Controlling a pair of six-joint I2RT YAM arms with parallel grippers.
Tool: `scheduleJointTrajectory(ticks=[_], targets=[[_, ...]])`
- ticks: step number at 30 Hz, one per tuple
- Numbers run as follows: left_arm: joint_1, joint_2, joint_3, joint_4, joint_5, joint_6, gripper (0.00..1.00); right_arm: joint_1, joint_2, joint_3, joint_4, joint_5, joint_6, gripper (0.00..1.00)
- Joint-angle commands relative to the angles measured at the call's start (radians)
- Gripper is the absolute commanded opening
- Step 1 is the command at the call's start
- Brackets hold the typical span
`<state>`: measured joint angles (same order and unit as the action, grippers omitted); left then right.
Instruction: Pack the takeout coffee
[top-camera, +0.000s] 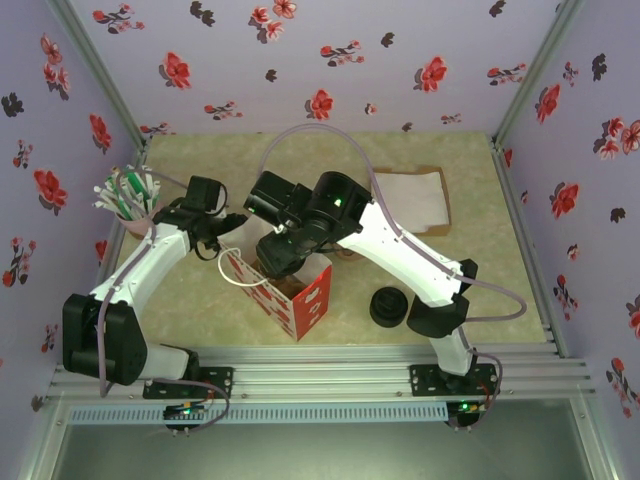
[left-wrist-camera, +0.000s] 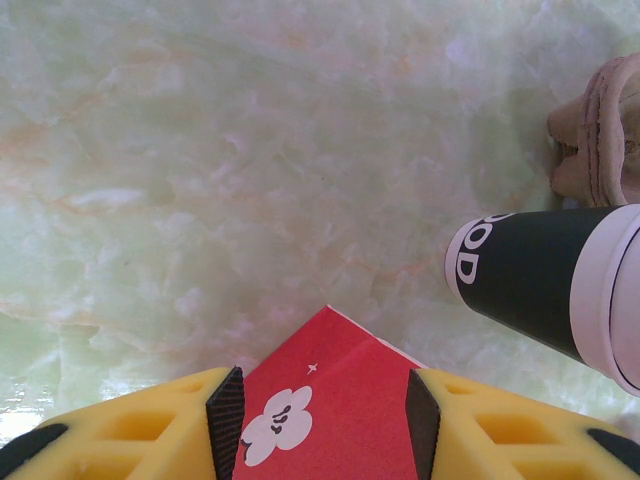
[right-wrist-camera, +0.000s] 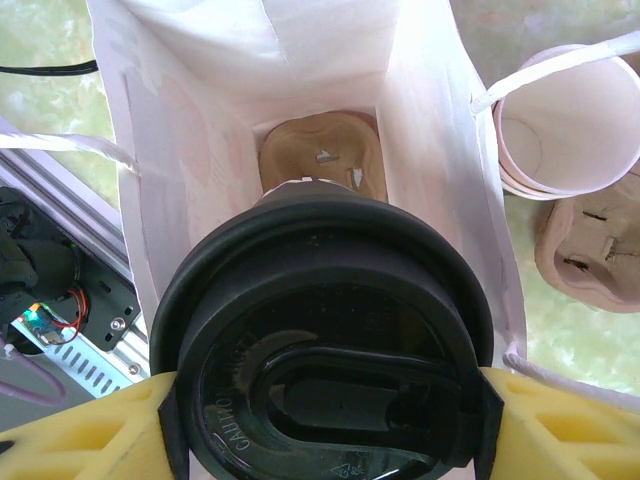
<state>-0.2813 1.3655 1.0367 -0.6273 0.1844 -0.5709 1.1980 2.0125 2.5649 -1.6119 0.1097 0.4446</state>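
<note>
Coffee (right-wrist-camera: 325, 350), upright with lid on top, is clamped in the right gripper (right-wrist-camera: 325, 405) directly over the bag's (right-wrist-camera: 420, 120) open mouth, so its path runs straight down. A pulp tray (right-wrist-camera: 320, 155) lies at the bag's bottom. The left gripper (left-wrist-camera: 320, 420) is part open by the bag's red corner. A cup stack (right-wrist-camera: 570, 120) stands just beside the bag, whose walls look snug around the lid.

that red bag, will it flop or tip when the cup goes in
Likely floppy: the bag has thin, creased paper walls. It looks tall and light, so a nudge from the lidded cup may tip it, and the left gripper isn't holding its edge to steady it. The pulp tray at its bottom may stiffen the base.
</note>
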Motion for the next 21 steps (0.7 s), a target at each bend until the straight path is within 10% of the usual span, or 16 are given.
scheduleJointTrajectory(ticks=[1, 21], targets=[[0.001, 0.002, -0.006, 0.018, 0.009, -0.003, 0.48, 0.007, 0.017, 0.003, -0.185, 0.012, -0.009, 0.67], [0.001, -0.001, -0.015, 0.029, 0.01, -0.001, 0.48, 0.004, 0.035, -0.072, -0.185, -0.019, -0.014, 0.67]])
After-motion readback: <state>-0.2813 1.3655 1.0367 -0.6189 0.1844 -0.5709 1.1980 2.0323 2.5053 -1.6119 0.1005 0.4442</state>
